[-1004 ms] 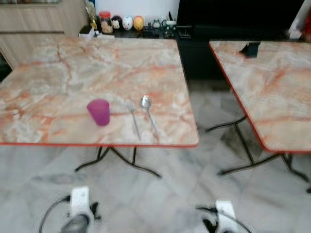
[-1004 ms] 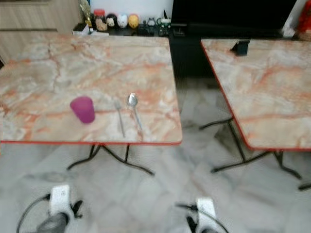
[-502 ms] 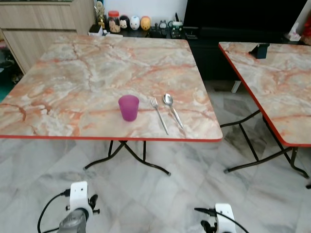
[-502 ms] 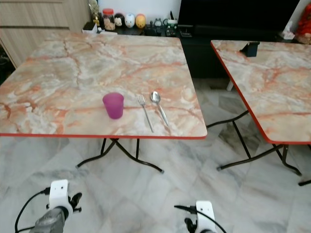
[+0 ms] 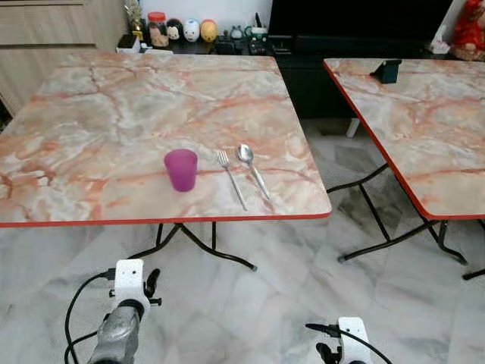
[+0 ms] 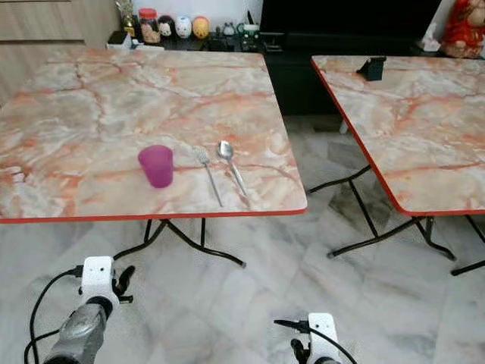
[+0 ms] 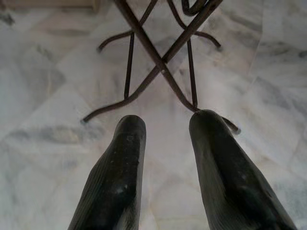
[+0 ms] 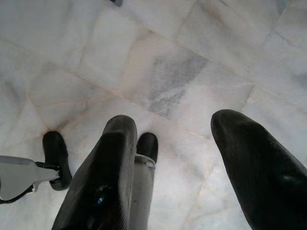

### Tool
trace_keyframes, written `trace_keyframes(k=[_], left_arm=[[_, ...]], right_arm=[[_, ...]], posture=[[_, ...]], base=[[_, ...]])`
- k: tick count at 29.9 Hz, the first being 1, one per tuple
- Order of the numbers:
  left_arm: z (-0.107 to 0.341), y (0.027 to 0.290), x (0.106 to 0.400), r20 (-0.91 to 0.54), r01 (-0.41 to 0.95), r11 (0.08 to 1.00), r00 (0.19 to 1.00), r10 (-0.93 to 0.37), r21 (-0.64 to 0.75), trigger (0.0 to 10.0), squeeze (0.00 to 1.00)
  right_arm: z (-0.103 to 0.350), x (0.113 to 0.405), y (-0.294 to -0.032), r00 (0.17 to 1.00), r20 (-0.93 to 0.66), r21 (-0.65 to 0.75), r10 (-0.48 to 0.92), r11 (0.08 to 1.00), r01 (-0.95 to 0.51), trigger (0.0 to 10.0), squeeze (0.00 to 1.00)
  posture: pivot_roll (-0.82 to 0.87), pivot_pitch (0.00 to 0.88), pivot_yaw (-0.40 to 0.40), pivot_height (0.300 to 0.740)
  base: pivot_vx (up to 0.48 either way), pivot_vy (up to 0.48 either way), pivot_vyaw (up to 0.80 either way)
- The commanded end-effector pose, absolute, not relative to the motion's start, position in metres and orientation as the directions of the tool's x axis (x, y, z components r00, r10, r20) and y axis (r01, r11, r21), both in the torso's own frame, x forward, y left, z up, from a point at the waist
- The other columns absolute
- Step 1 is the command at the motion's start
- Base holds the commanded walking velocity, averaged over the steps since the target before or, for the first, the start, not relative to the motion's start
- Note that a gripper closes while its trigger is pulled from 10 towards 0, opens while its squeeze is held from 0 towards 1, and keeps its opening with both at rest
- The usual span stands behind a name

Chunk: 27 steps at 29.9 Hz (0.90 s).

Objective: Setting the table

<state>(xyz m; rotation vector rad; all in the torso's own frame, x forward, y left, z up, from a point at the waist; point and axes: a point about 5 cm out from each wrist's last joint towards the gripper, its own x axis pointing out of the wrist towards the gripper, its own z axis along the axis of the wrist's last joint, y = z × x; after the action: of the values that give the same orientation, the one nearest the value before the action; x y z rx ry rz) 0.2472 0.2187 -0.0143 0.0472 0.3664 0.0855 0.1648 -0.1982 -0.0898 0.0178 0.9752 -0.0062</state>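
Observation:
A purple cup stands upright near the front edge of the marble table. Just right of it lie a fork and a spoon, side by side with their handles towards me. Both arms hang low in front of the table, over the floor and well short of its edge. My left gripper is open, with only floor tiles and the table's black legs beyond its fingers. Open as well is my right gripper, which points down at bare marble floor.
A second marble table stands to the right with a small black stand on it; a floor gap separates the two. Behind are a dark TV unit, jars and figurines, and a wooden cabinet.
The whole view has shifted and sharpened as the camera moved. The cup, fork and spoon keep their places on the table. My left wrist shows a little higher.

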Motion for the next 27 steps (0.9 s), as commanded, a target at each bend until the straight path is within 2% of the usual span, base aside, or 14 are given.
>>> trace_keyframes(k=[1,4,9,14,17,20,21,22,24,27], left_arm=[[-0.012,0.221,0.238,-0.310,-0.059,0.994,0.947,0.086,0.095,10.0,0.00],[-0.002,0.229,0.224,-0.236,-0.102,0.990,0.964,0.123,0.100,10.0,0.00],[0.019,0.220,0.205,-0.139,-0.090,0.991,0.985,0.103,0.099,10.0,0.00],[0.032,0.216,0.198,-0.090,-0.094,0.989,0.990,0.104,0.115,10.0,0.00],[0.054,0.215,0.195,-0.006,-0.134,0.984,0.991,0.136,0.113,10.0,0.00],[0.077,0.220,0.201,0.072,-0.185,0.977,0.981,0.178,0.104,10.0,0.00],[0.094,0.218,0.214,0.121,-0.182,0.979,0.978,0.170,0.096,10.0,0.00],[0.094,0.218,0.214,0.121,-0.182,0.979,0.978,0.170,0.096,10.0,0.00],[0.110,0.213,0.236,0.179,-0.155,0.984,0.974,0.138,0.086,10.0,0.00],[0.114,0.212,0.243,0.192,-0.159,0.985,0.971,0.144,0.069,10.0,0.00]], right_arm=[[-0.090,0.164,-0.201,0.562,-0.827,0.002,-0.006,1.000,0.014,10.0,0.00],[-0.090,0.164,-0.201,0.562,-0.827,0.001,-0.004,1.000,0.008,10.0,0.00],[-0.089,0.164,-0.203,0.562,-0.827,-0.003,-0.005,1.000,0.003,10.0,0.00],[-0.089,0.164,-0.203,0.563,-0.826,-0.004,-0.006,1.000,0.004,10.0,0.00],[-0.089,0.165,-0.204,0.565,-0.825,-0.007,-0.008,1.000,0.004,10.0,0.00],[-0.089,0.164,-0.204,0.567,-0.824,-0.009,-0.013,1.000,0.010,10.0,0.00],[-0.089,0.165,-0.205,0.566,-0.824,-0.011,-0.014,1.000,0.007,10.0,0.00],[-0.089,0.165,-0.205,0.566,-0.824,-0.011,-0.014,1.000,0.007,10.0,0.00],[-0.089,0.164,-0.204,0.566,-0.825,-0.009,-0.011,1.000,0.007,10.0,0.00],[-0.089,0.164,-0.204,0.566,-0.824,-0.008,-0.010,1.000,0.007,10.0,0.00]], posture=[[0.06,0.000,-0.057,0.740],[0.07,0.000,-0.062,0.740],[0.09,0.000,-0.067,0.740],[0.09,0.000,-0.067,0.740],[0.08,0.000,-0.071,0.740],[0.09,0.000,-0.075,0.740],[0.10,0.000,-0.083,0.740],[0.10,0.000,-0.083,0.740],[0.09,0.000,-0.083,0.740],[0.09,0.000,-0.083,0.740]], base=[[0.000,0.000,0.00],[0.000,0.000,0.00],[0.000,0.000,0.00],[0.000,0.000,0.00],[0.000,0.000,0.00],[0.000,0.000,0.00],[0.000,0.000,0.00],[0.000,0.000,0.00],[0.000,0.000,0.00],[0.084,0.000,0.00]])
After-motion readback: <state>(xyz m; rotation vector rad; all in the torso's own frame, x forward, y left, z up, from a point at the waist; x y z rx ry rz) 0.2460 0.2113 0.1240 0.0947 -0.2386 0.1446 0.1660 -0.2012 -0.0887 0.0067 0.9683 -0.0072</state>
